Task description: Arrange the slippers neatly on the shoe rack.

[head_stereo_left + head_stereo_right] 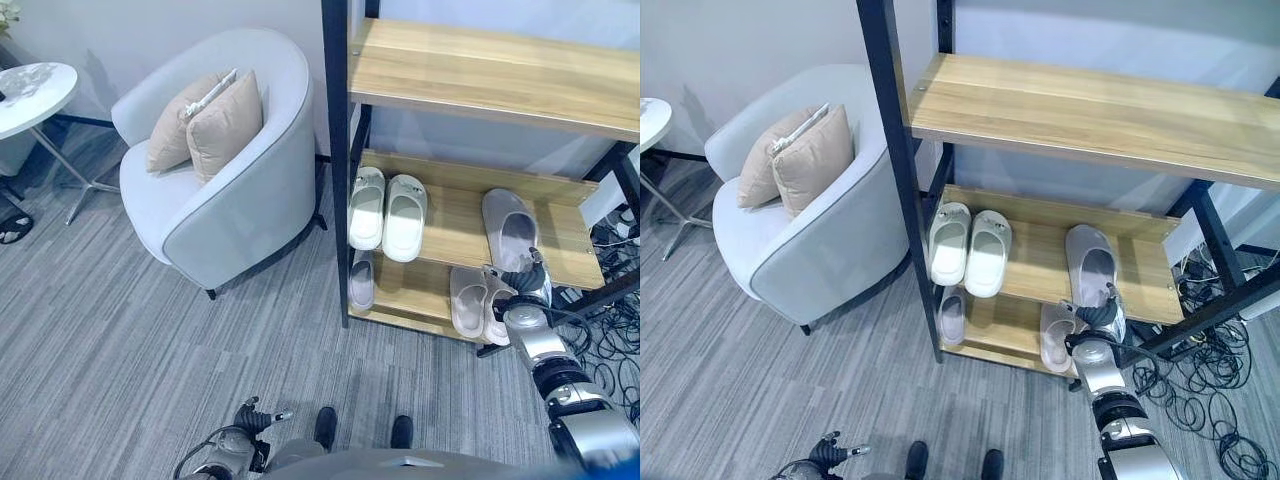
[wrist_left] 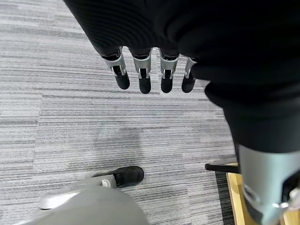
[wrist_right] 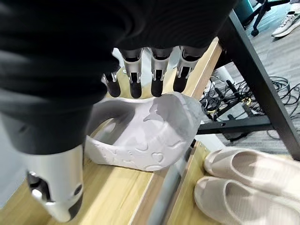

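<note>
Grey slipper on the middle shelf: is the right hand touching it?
Cannot tell: in the right wrist view, right hand fingertips hang at the grey slipper's heel rim; no clear contact or gap.

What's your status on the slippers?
Right hand open over grey slipper on middle shelf. Left hand open, idle. Nothing blocking.

Even, soft indoor light is cast over the scene. A faint shadow is thrown on the wall behind the armchair (image 1: 225,160). A mild sheen is seen on the top plank of the shoe rack (image 1: 1090,110). The rack's posts are straight but look slanted. The right hand (image 3: 140,70) is slightly blurred close up.
</note>
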Controlling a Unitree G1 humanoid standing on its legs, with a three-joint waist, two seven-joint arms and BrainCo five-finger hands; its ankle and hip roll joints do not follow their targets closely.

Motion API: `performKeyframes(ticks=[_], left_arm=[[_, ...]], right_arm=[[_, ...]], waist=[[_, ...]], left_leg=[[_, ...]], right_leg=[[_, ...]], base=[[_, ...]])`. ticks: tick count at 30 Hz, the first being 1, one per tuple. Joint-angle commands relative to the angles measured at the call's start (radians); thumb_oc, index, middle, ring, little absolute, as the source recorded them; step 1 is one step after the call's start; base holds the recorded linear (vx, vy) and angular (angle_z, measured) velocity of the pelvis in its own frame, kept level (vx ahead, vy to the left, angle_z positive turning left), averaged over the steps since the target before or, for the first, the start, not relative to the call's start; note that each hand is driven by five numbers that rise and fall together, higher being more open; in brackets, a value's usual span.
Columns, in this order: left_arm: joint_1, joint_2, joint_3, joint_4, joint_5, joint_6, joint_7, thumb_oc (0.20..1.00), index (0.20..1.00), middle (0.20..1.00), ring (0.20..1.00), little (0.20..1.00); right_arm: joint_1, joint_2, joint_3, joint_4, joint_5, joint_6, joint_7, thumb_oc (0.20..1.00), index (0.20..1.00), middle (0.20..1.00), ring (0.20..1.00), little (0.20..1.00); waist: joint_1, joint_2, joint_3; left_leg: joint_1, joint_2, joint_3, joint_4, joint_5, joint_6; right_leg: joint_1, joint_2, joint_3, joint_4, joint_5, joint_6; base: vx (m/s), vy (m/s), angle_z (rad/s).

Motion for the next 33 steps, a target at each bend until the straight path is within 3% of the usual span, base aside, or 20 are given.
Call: performKeyframes(ticks=[1,5,6,7,8,11,22,33], left_arm=[[-0.037,-0.051,-0.021,0.058,-0.024,-0.006,-0.013,1.000,1.000,1.000,1.000,1.000],[-0.030,-0.043,-0.017,0.055,0.002,-0.014,-0.024,1.000,1.000,1.000,1.000,1.000],[-0.025,-0.035,-0.012,0.055,0.019,-0.018,-0.023,1.000,1.000,1.000,1.000,1.000],[-0.025,-0.036,-0.012,0.055,0.019,-0.018,-0.023,1.000,1.000,1.000,1.000,1.000],[-0.021,-0.031,-0.007,0.055,0.039,-0.020,-0.024,1.000,1.000,1.000,1.000,1.000],[-0.027,-0.027,-0.005,0.061,0.057,-0.028,-0.023,1.000,1.000,1.000,1.000,1.000],[-0.047,-0.028,-0.049,0.061,0.004,-0.037,-0.010,1.000,1.000,1.000,1.000,1.000],[-0.101,-0.015,-0.070,0.044,-0.067,-0.053,0.015,1.000,1.000,1.000,1.000,1.000]], right_arm=[[-0.014,-0.013,-0.003,-0.069,-0.001,-0.071,-0.010,1.000,1.000,1.000,1.000,1.000],[0.017,-0.034,-0.042,-0.108,0.001,-0.119,-0.005,1.000,1.000,1.000,1.000,1.000],[0.012,-0.084,-0.056,-0.084,-0.095,-0.088,-0.046,1.000,1.000,1.000,1.000,1.000],[0.012,-0.085,-0.056,-0.083,-0.096,-0.088,-0.046,1.000,1.000,1.000,1.000,1.000],[-0.001,-0.156,-0.042,-0.058,-0.242,-0.016,-0.070,1.000,1.000,1.000,1.000,1.000],[-0.031,-0.222,-0.035,-0.031,-0.334,0.028,-0.087,1.000,1.000,1.000,1.000,1.000],[-0.269,-0.295,0.110,0.152,-0.316,0.079,-0.041,1.000,1.000,1.000,1.000,1.000],[-0.436,-0.345,0.149,0.244,-0.255,0.105,-0.073,1.000,1.000,1.000,1.000,1.000]], waist=[[0.024,-0.013,-0.023],[0.022,-0.015,-0.023],[0.025,-0.015,-0.021],[0.025,-0.014,-0.021],[0.029,-0.015,-0.022],[0.035,-0.014,-0.017],[0.048,0.001,0.029],[0.048,0.034,0.083]], left_leg=[[-0.014,0.038,0.023,0.005,-0.069,-0.036],[-0.011,0.038,0.023,0.005,-0.072,-0.035],[-0.010,0.038,0.022,0.005,-0.073,-0.035],[-0.010,0.038,0.022,0.005,-0.073,-0.035],[-0.012,0.038,0.020,0.005,-0.074,-0.036],[-0.017,0.039,0.018,0.005,-0.073,-0.037],[-0.081,0.037,0.021,0.005,-0.045,-0.048],[-0.153,0.028,0.035,0.005,-0.020,-0.054]], right_leg=[[0.049,-0.091,-0.012,0.006,0.023,0.079],[0.049,-0.088,-0.010,0.006,0.022,0.078],[0.049,-0.088,-0.011,0.006,0.020,0.079],[0.049,-0.088,-0.011,0.006,0.020,0.079],[0.048,-0.088,-0.014,0.006,0.018,0.080],[0.044,-0.088,-0.018,0.006,0.016,0.081],[-0.009,-0.090,-0.027,0.006,0.031,0.082],[-0.085,-0.102,-0.013,0.006,0.055,0.082]], base=[[0.00,0.000,0.00],[0.01,-0.005,0.00],[0.05,-0.017,0.00],[0.06,-0.028,0.01],[0.04,-0.023,0.01],[0.02,-0.011,0.01],[0.00,-0.013,0.01],[0.00,-0.002,0.00]])
